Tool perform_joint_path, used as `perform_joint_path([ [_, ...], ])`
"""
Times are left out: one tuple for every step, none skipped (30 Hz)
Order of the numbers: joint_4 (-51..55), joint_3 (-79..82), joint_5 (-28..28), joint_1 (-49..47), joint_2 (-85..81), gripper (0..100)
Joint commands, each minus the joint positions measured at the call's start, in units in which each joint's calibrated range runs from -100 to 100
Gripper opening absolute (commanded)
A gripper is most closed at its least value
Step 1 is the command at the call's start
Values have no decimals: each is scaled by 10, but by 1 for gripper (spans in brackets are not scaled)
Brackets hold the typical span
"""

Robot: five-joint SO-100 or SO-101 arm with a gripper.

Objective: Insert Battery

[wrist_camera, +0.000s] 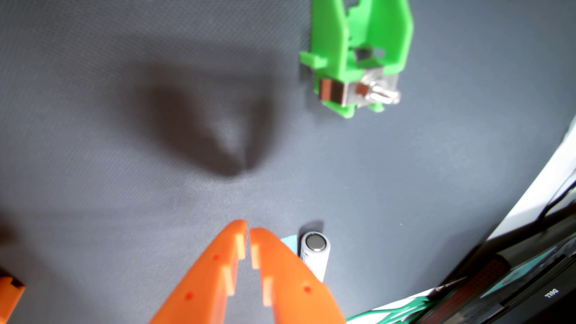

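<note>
Gripper: the orange gripper (248, 232) has its fingertips nearly together, only a thin gap between them, and nothing held.
Battery: the white cylindrical battery (315, 254) stands upright just right of the right finger, apart from it, metal end cap facing the camera, beside a small light-blue patch (290, 242).
Holder: the green battery holder (358, 56) with metal contact and screw lies well ahead and to the right of the tips.
Step in hand: reaching for the battery, by my judgement; nothing grasped yet.
Doing it well: spread the fingers first, shift right until the cell sits between them, then descend straight so a finger does not tip it.
Edges: the dark mat (124, 93) ends close to the right, beyond the battery, where a Dell device (530, 299) and green wires (405, 308) crowd.
Open room: the mat ahead and left looks bare, so the carry toward the holder appears unobstructed.
</note>
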Motion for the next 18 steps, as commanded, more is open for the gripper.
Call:
perform_joint_path([
  [-2,-4,0,1,-6,2],
  [-2,-4,0,1,-6,2],
  [-2,-4,0,1,-6,2],
  [-2,-4,4,1,-6,2],
  [-2,-4,4,-5,-6,2],
  [-2,-4,4,-6,-6,2],
  [-2,-7,4,-4,-6,2],
  [-2,-10,3,-3,-6,2],
  [-1,-17,2,-5,-6,2],
  [3,-29,1,-5,-6,2],
  [7,-47,1,-6,-6,2],
  [13,-68,1,-6,-5,2],
  [25,-85,3,-4,-2,2],
  [41,-109,4,-2,0,2],
  [55,-130,4,-2,0,2],
  [69,-146,5,-4,0,2],
  [80,-158,5,-3,1,2],
  [91,-170,5,5,1,2],
])
